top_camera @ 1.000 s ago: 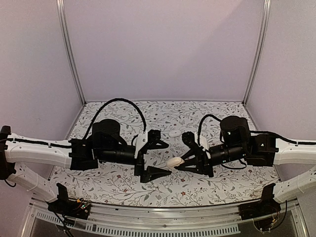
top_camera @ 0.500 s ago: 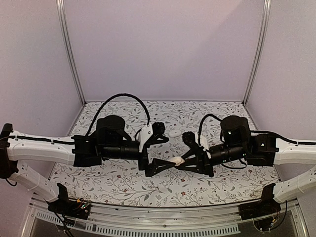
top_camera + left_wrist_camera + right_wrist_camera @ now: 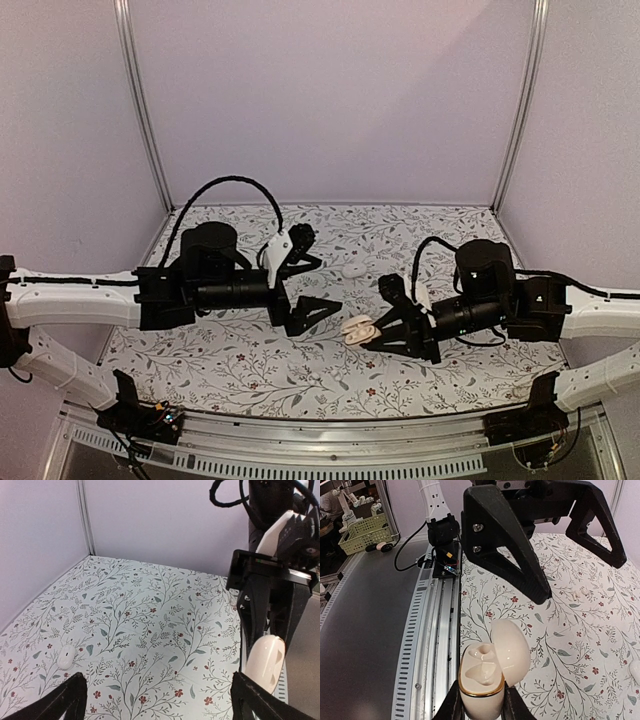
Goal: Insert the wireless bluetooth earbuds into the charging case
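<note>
My right gripper (image 3: 366, 331) is shut on the white charging case (image 3: 355, 329) and holds it above the table. In the right wrist view the gripper (image 3: 480, 707) pinches the case body (image 3: 480, 682). Its lid (image 3: 512, 650) is swung open and both sockets are bare. My left gripper (image 3: 325, 280) is open and empty, just left of the case. From the left wrist the case (image 3: 265, 662) shows at the right. One smooth white oval object lies on the table behind the case and also shows in the left wrist view (image 3: 65, 656). Another small white piece (image 3: 577, 594) lies beyond the left fingers (image 3: 510, 555).
The floral table cover (image 3: 250, 365) ends at a metal rail (image 3: 330, 460) along the near edge. Purple walls and corner posts (image 3: 140, 110) close the back and sides. A green basket (image 3: 362, 532) stands off the table.
The left gripper has drawn back to the left, away from the case it touched. The case lid, shut before, now stands open. The right gripper has shifted slightly nearer and lower.
</note>
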Motion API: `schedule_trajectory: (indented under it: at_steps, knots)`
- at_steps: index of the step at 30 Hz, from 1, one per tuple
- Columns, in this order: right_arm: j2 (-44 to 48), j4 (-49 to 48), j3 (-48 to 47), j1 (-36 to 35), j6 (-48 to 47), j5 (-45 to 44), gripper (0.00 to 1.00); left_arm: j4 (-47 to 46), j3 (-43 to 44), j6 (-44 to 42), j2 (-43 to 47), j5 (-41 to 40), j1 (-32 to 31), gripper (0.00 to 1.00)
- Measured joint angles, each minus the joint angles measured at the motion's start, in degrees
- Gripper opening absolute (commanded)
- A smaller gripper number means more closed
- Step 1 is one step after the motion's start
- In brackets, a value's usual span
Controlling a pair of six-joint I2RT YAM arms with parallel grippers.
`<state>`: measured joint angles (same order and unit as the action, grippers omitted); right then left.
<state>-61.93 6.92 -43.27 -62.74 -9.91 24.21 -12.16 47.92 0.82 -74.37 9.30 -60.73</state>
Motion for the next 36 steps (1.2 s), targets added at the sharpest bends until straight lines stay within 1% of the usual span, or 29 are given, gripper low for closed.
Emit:
schedule_trajectory:
  at_steps: [8, 12, 15, 17, 18, 19, 23, 25, 27, 29, 32, 36]
  knots:
    - [3.9, -2.6, 2.7, 0.0, 0.6, -1.9, 0.0, 0.3, -4.9, 2.7, 5.5, 0.1, 1.8, 0.99]
    - [7.8, -5.7, 6.6, 0.0, 2.4, -3.6, 0.0, 4.0, -5.7, 6.6, 6.4, 0.2, 3.7, 0.95]
    - [10.4, -7.6, 8.9, 0.0, 3.7, -4.8, 0.0, 9.2, -5.8, 10.6, 6.5, -1.3, 4.7, 0.91]
    - [11.2, -8.6, 9.7, 0.0, 4.4, -5.6, 0.0, 12.2, -6.5, 13.8, 7.3, -2.4, 6.1, 0.84]
    - [11.3, -9.0, 9.9, 0.0, 4.7, -5.8, 0.0, 13.8, -7.3, 15.7, 8.0, -2.6, 7.7, 0.78]
    - [11.2, -9.2, 9.9, 0.0, 4.9, -6.0, 0.0, 14.9, -8.0, 17.4, 8.8, -2.8, 9.5, 0.75]
    - [10.8, -10.2, 9.9, 0.0, 5.2, -6.3, 0.0, 17.7, -10.6, 22.7, 11.0, -2.9, 18.8, 0.64]
    - [10.6, -10.3, 9.9, 0.0, 5.4, -6.5, 0.0, 18.4, -11.0, 24.3, 10.8, -3.1, 22.8, 0.56]
    - [10.5, -10.4, 9.9, 0.0, 5.5, -6.5, 0.0, 18.6, -10.9, 24.9, 9.3, -3.1, 26.3, 0.49]
    - [10.5, -10.4, 9.9, 0.0, 5.6, -6.5, 0.0, 19.7, -9.9, 24.7, 5.9, -3.3, 28.9, 0.44]
    - [10.5, -10.4, 9.9, 0.0, 5.8, -6.6, 0.0, 22.0, -7.1, 24.0, -1.6, -3.6, 31.9, 0.39]
    - [10.4, -10.4, 9.9, 0.0, 5.8, -6.7, 0.0, 24.2, -3.5, 23.4, -8.6, -4.1, 32.7, 0.35]
